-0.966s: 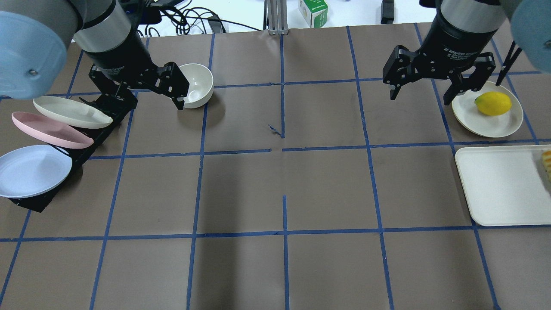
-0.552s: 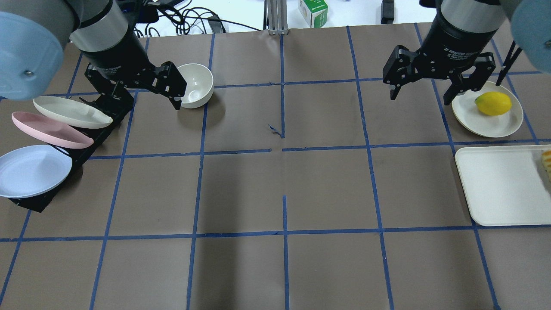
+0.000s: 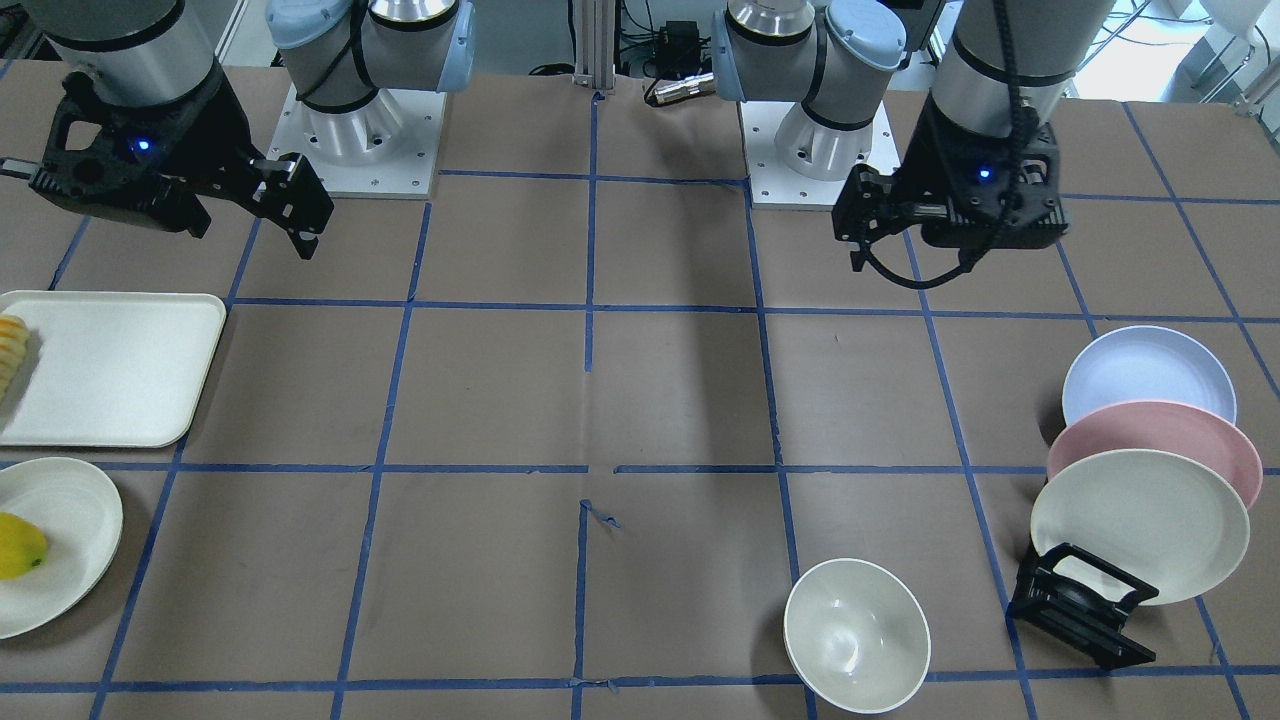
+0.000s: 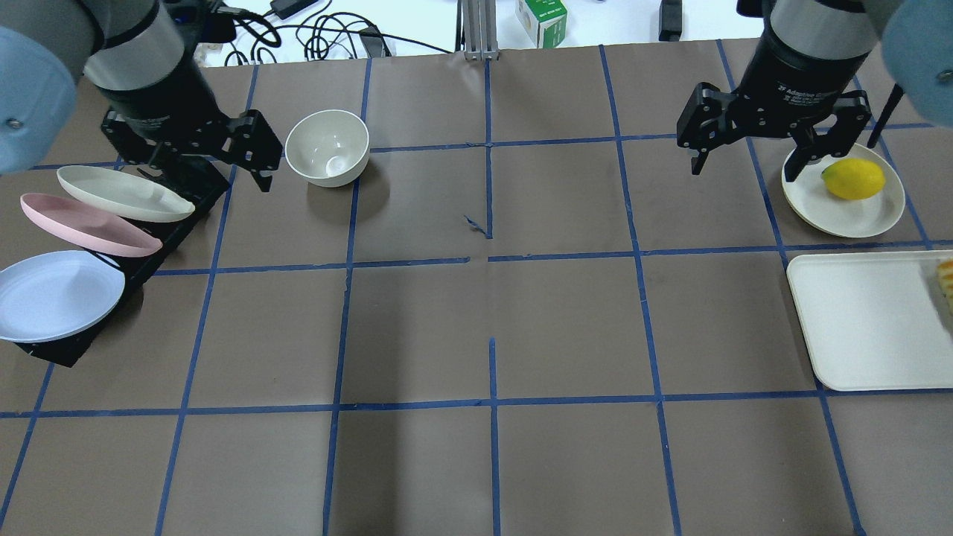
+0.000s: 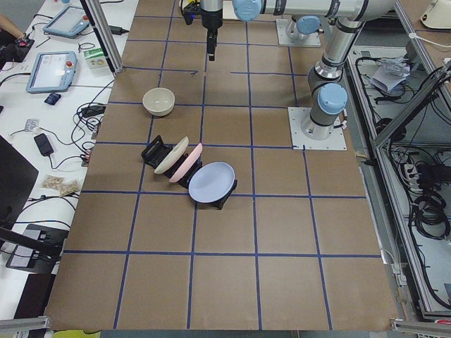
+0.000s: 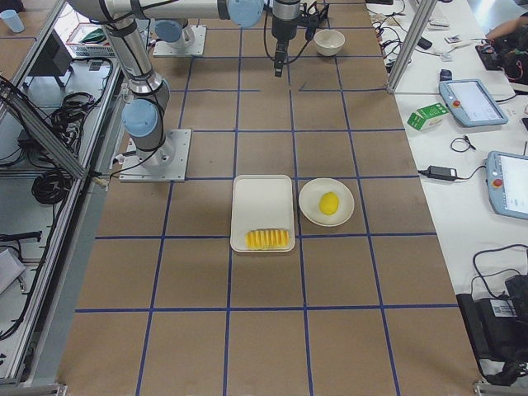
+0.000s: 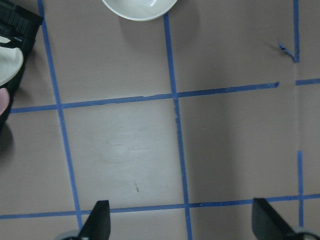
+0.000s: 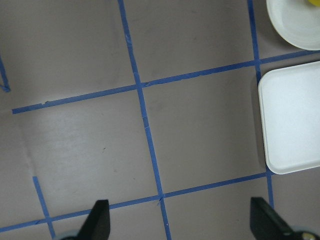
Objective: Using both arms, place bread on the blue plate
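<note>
The bread (image 6: 268, 239), a yellow ridged loaf, lies on the white tray (image 4: 867, 320); only its end shows at the overhead view's right edge (image 4: 946, 278) and the front view's left edge (image 3: 10, 345). The blue plate (image 4: 56, 294) leans in the black rack (image 4: 160, 238) at the far left, also seen in the front view (image 3: 1145, 375). My left gripper (image 4: 197, 167) hangs open and empty above the rack's far end, beside the bowl. My right gripper (image 4: 744, 170) hangs open and empty just left of the fruit plate. Both wrist views show spread fingertips (image 7: 97, 222) (image 8: 97, 220) over bare table.
A white bowl (image 4: 327, 147) stands right of the left gripper. A pink plate (image 4: 85, 223) and a cream plate (image 4: 123, 193) lean in the rack behind the blue one. A cream plate (image 4: 826, 205) holds a yellow fruit (image 4: 853, 179) beyond the tray.
My left gripper has moved left, away from the bowl, toward the rack. My right gripper has shifted slightly right toward the fruit plate. Both stay open.
</note>
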Robot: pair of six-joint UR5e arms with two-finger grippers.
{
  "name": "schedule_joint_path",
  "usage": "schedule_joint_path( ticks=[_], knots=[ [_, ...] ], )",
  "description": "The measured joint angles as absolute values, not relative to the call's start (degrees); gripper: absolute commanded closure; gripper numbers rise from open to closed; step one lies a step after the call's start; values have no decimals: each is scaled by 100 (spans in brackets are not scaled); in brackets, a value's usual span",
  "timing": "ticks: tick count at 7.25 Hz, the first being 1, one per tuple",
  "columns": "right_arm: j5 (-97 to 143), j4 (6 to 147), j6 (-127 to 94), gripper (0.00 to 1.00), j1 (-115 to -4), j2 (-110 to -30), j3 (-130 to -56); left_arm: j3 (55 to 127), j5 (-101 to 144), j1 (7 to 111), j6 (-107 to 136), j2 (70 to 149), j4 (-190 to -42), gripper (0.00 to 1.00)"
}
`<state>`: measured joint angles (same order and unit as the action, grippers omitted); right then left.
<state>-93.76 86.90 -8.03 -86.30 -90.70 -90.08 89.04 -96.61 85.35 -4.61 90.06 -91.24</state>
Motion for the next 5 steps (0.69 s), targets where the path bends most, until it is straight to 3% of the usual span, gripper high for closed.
schedule_joint_path(
  ticks=[3, 5],
  knots=[
    [-10111, 9140, -156, 0, -7299, -8825, -9609, 8997, -9807, 6535, -675, 9081, -9148, 0],
    [-10167, 9783, 1418, 0, -6357, -8496, -9873, 9103, -9812, 5139, -736, 9405, -8930, 0]
  ],
)
